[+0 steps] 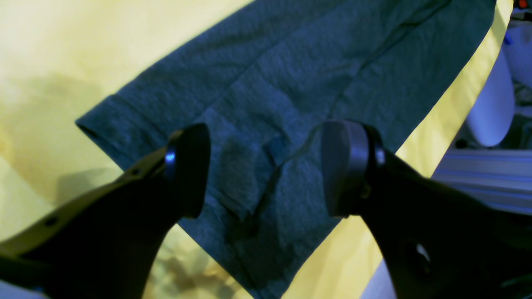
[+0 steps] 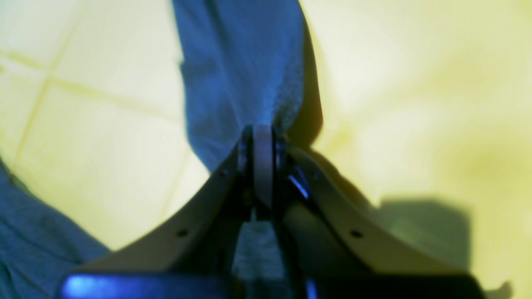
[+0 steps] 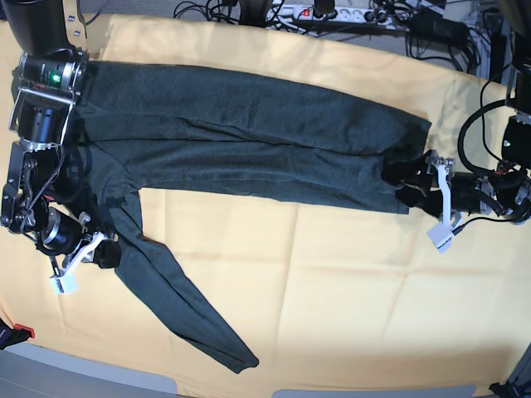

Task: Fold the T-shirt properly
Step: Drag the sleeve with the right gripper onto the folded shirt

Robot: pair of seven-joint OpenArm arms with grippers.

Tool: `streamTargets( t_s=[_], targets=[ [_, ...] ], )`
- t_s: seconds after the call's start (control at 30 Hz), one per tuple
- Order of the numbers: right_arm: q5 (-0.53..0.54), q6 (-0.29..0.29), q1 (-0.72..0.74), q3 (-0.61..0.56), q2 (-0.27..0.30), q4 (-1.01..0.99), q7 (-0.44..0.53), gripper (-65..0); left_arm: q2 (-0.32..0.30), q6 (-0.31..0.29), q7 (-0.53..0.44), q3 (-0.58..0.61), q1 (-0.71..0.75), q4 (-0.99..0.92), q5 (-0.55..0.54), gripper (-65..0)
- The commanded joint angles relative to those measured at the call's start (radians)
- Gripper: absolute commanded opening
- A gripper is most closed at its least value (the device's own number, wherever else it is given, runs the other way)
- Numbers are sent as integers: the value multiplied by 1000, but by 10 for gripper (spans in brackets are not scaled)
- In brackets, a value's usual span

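Observation:
The T-shirt (image 3: pixel 249 133) lies folded lengthwise across the yellow cloth, and one long sleeve (image 3: pixel 182 307) trails toward the front edge. In the base view my right gripper (image 3: pixel 110 253) is at the left, shut on the sleeve's upper part. The right wrist view shows its jaws (image 2: pixel 262 139) pinched together on a fold of the blue-looking fabric (image 2: pixel 241 62). My left gripper (image 3: pixel 403 184) is at the shirt's right end and stands open. In the left wrist view its fingers straddle the stitched hem corner (image 1: pixel 266 166) with nothing between them, just above the fabric (image 1: pixel 291 74).
A yellow cloth (image 3: pixel 332 274) covers the table. Cables and a power strip (image 3: pixel 332 12) run along the back edge. The grey table front (image 3: pixel 124 377) shows at the bottom. A white rounded part (image 1: pixel 494 104) stands beyond the cloth's edge.

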Motion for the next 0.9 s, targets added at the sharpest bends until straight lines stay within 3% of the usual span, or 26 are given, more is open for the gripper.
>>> streamTargets(
  t_s=[0.0,0.2,0.57,0.73,0.87],
  targets=[
    [16,6,-8,4,23,62,14,-650,-19,-5,-15,-15,-23,11,-23,-220],
    [75,6,-230,4,47,366,2,-650,-19,-5,-19,-15,-24,11,-24,-220],
    [119,6,-567,4,152,891,-45,-650,-19,-5,-26,-15,-25,11,-23,-220],
    [124,6,-666,4,190,1043,-127,-650,-19,-5,-26,-15,-25,11,-23,-220],
    [221,6,-735,4,209,1103,-201,-650,-19,-5,-26,-15,-25,11,-23,-220]
  ],
)
